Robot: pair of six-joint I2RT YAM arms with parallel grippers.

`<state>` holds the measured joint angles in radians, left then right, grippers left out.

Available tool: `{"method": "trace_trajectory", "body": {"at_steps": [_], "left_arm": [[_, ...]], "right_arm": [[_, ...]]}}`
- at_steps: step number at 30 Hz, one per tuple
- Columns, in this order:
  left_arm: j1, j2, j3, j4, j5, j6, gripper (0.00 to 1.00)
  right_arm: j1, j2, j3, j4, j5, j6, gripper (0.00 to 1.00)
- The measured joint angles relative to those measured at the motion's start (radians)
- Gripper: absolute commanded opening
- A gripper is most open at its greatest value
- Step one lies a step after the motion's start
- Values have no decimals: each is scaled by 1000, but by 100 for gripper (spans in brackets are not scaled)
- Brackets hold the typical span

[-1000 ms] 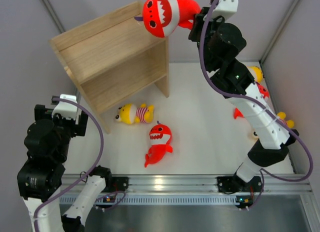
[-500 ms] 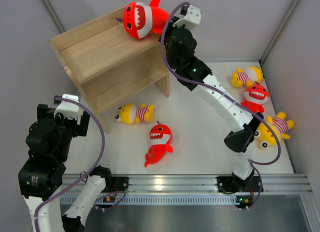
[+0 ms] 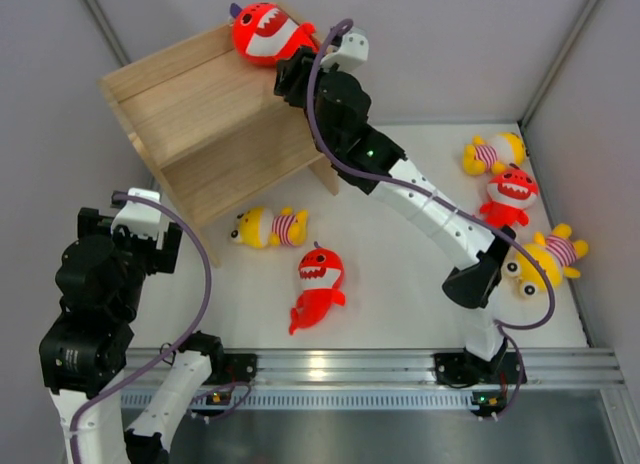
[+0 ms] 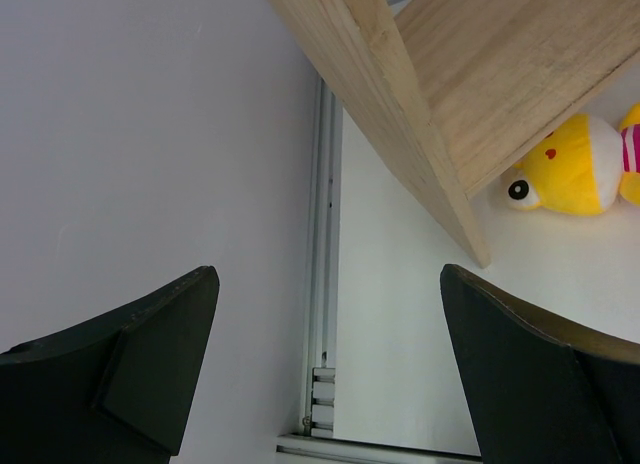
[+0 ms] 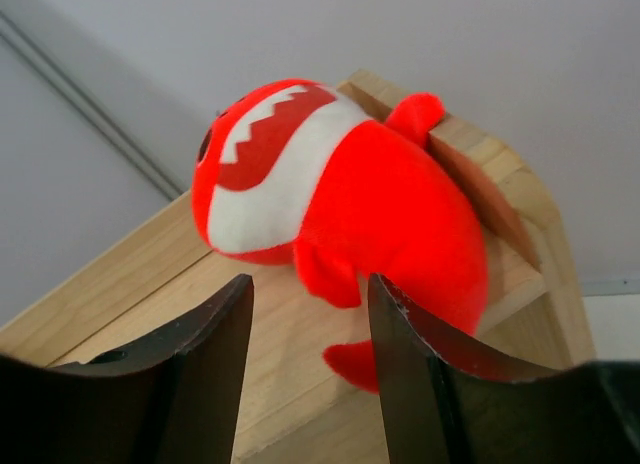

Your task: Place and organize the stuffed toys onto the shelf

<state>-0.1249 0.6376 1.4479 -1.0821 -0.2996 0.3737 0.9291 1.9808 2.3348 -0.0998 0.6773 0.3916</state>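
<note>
Three sharks [image 3: 262, 34] [image 3: 318, 284] [image 3: 510, 192] – one atop shelf [image 3: 200, 94] | three dolls [image 3: 270, 227] [image 3: 492, 152] [image 3: 545, 259] | left tool [image 4: 328, 284] – apart | right tool [image 5: 310, 280] apart

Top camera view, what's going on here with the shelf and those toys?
The right gripper is up at the top of the shelf, jaws parted. A red shark lies on the top board just ahead of its fingers and looks released rather than held. The left gripper hangs open near the shelf, holding nothing. Two more sharks and three dolls lie on the table.

Grey walls [image 3: 500, 44] enclose a white table [image 3: 400, 284] edged by an aluminium rail [image 3: 340, 364].
</note>
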Motion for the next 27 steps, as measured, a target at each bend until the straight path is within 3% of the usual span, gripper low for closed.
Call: {"method": "trace_trajectory", "body": {"at_steps": [10,14,15,18,22,27], "left_arm": [[0,0,-3,-1,4,0,99],[0,0,-8,-2,11,0,99],[0,0,-10,-2,14,0,99],[0,0,-13,-3,18,1,99],[0,0,-13,-3,20,1,99],[0,0,-17,-3,22,3,99]], "right_arm": [[2,-60,-85,-34,-153,-14,52],[-38,-137,-116,-91,-260,-21,62],[-57,-158,-119,-104,-295,-22,68],[-134,-210,-143,-127,-400,-19,70],[-230,-216,-157,-154,-516,5,65],[-258,-171,-171,-180,-658,44,48]]}}
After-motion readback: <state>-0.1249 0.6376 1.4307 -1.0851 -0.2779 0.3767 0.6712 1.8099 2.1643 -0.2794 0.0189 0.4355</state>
